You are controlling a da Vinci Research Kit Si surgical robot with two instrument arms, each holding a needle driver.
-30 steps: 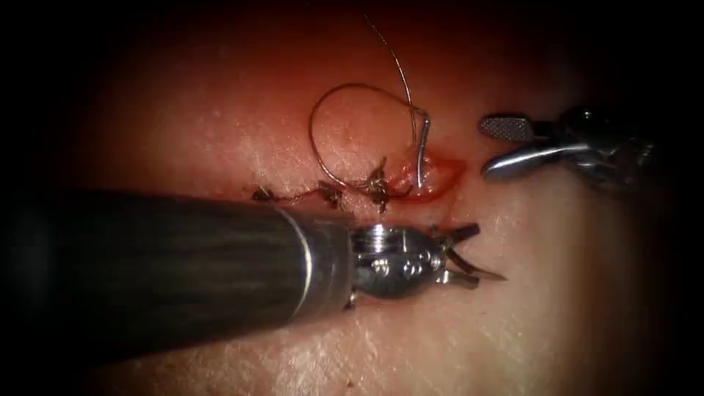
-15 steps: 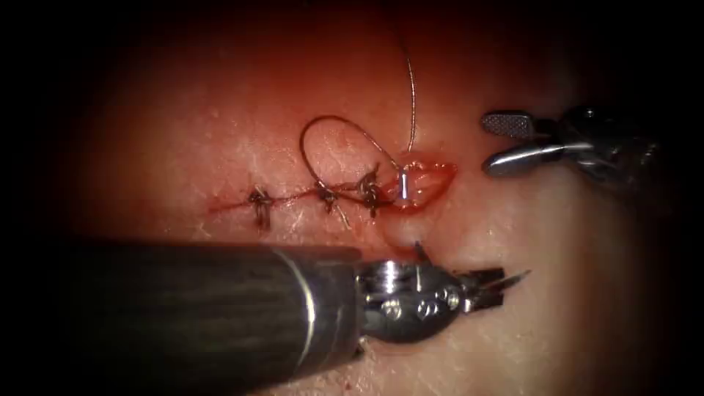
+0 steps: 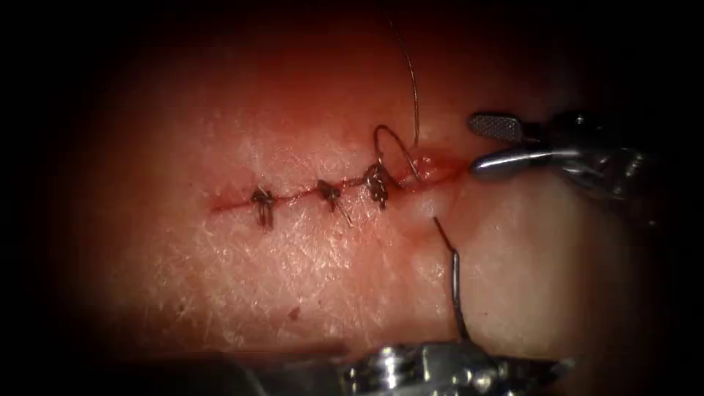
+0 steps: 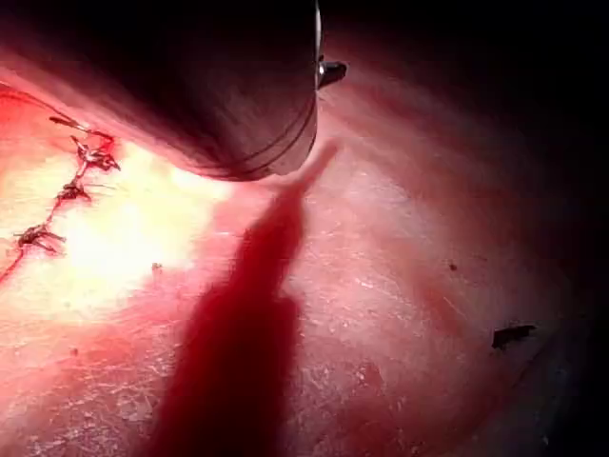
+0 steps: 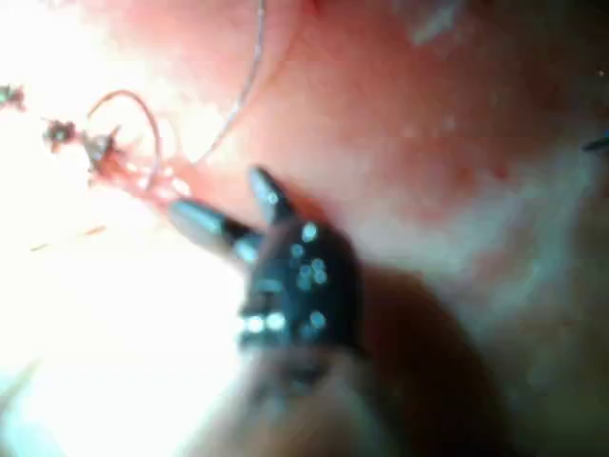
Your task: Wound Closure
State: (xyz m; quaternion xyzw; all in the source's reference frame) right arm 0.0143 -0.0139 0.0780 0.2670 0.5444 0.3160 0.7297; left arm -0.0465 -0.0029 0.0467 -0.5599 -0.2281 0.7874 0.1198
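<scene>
In the endoscope view, the left tool [image 3: 440,370] sits low at the frame's edge, well below the cut [image 3: 293,196]; its jaw tips are cut off, so I cannot tell their state, though the needle [image 3: 456,293] rises from it, out of the tissue [image 3: 220,293], below the cut's right end. Thread [image 3: 412,88] trails from the small loop [image 3: 392,147] by the third of three knots [image 3: 377,183]. The right tool [image 3: 506,143] hangs released, holding nothing, right of the still gaping end.

The left wrist view shows the shaft [image 4: 238,95] over the stitched line.

In the right wrist view, the parted jaws hover just beside the loop.

I'd judge a hard pull could tear the wound edge, or the loop could snag that knot.
</scene>
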